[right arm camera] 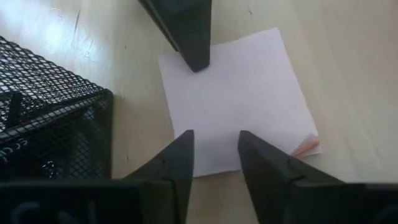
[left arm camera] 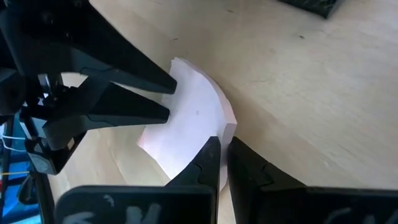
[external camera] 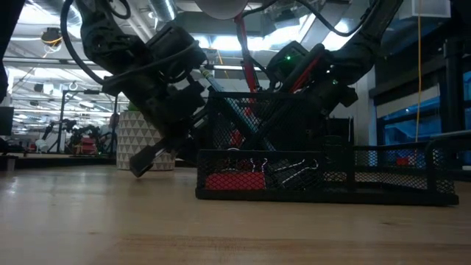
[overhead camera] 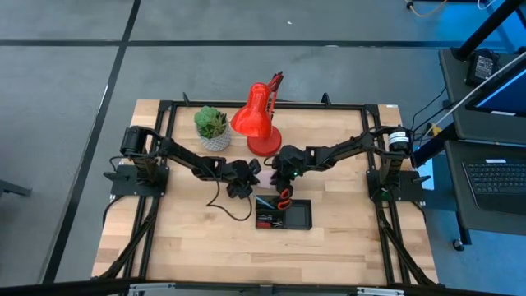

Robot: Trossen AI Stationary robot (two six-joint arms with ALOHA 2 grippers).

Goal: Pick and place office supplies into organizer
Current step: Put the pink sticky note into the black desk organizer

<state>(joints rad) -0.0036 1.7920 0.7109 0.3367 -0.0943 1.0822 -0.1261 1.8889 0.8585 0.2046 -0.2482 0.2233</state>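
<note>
I have the left gripper [left arm camera: 222, 163] with jaws pinched on the sticky-note pad [left arm camera: 193, 118] beside the organizer [right arm camera: 50, 124], right gripper [right arm camera: 214, 155] jaws parted above it.

You have a red desk lamp [overhead camera: 259, 122] at the back middle of the wooden table [overhead camera: 189, 247], with a small green potted plant [overhead camera: 213, 127] just beside it; a laptop [overhead camera: 498, 182] sits on a separate stand well apart from the table
</note>
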